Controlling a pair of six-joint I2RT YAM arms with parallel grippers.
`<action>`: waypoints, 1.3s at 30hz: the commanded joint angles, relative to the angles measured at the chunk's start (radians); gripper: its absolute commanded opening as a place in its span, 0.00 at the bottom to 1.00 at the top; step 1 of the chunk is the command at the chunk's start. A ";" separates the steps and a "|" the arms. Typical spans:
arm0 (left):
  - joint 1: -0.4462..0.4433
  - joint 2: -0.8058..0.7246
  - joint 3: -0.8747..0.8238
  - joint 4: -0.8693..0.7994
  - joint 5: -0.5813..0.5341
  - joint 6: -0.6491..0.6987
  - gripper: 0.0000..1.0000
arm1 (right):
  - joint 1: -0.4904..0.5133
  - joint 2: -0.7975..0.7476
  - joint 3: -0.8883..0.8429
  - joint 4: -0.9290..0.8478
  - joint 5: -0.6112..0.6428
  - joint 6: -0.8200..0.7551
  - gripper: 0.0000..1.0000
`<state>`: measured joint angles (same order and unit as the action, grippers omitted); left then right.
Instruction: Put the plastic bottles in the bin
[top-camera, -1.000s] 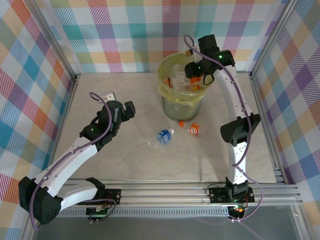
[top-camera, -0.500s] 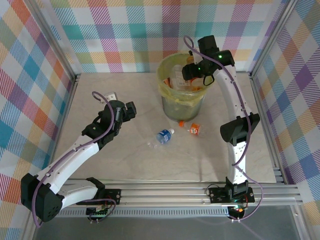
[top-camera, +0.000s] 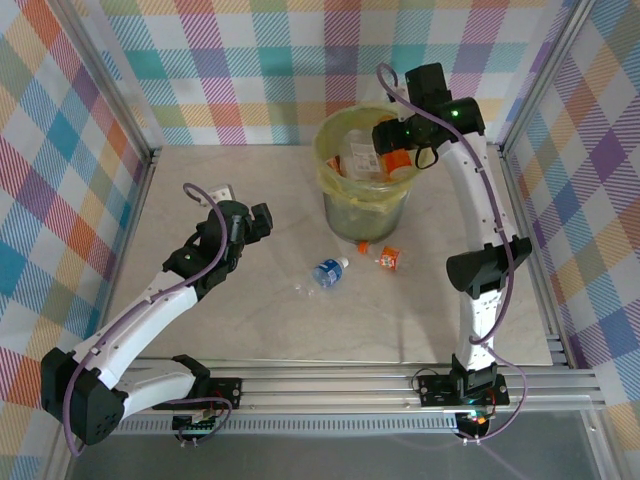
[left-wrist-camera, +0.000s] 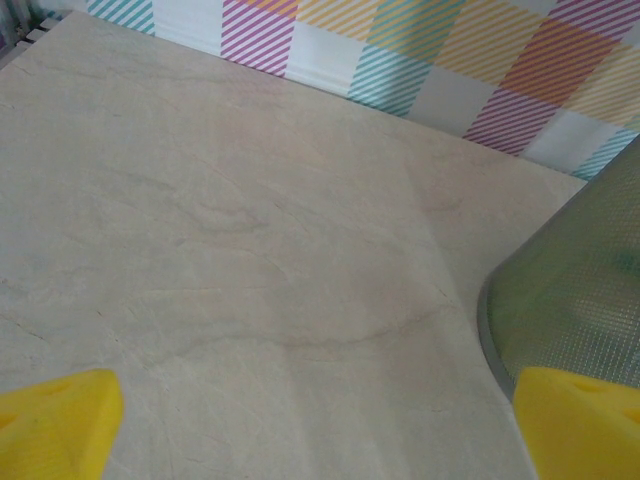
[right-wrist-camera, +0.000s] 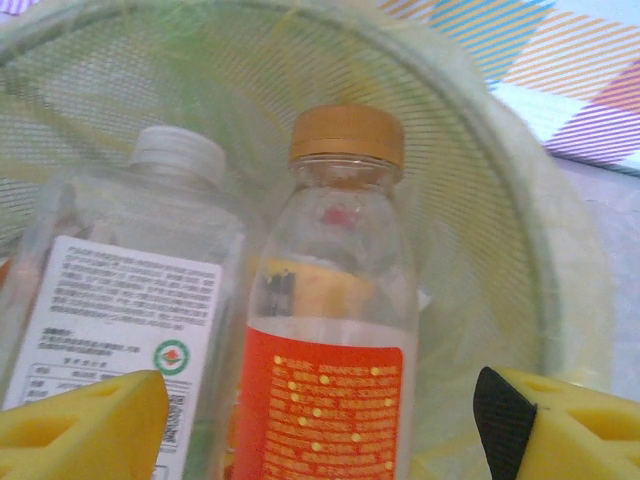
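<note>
1. Right end effector released, its pads spread above the bin at upper right; an orange-labelled bottle lies inside.
2. Left end effector released and empty, centre left.
3. Blue-labelled bottle lies on the worktop, centre.

Top view: we find bare table at lower centre. The bin blocks upper centre; a blue-labelled bottle and an orange-labelled bottle lie just below it. Right wrist view: a brown-capped bottle and a white-capped bottle crowd the bin's mouth.
</note>
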<state>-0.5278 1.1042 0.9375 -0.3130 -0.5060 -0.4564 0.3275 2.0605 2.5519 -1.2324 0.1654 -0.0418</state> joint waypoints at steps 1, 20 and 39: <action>0.011 -0.027 0.017 -0.010 -0.006 -0.008 1.00 | -0.002 -0.005 0.017 -0.037 0.108 0.000 0.80; 0.010 -0.016 0.034 -0.014 -0.008 -0.001 1.00 | -0.002 0.062 0.011 -0.089 0.181 -0.003 0.64; 0.004 0.000 -0.012 0.024 0.483 0.337 1.00 | -0.002 -0.156 0.008 -0.108 0.025 0.130 1.00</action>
<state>-0.5278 1.1007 0.9401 -0.3069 -0.1875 -0.2134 0.3283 1.9999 2.5732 -1.3182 0.2081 0.0261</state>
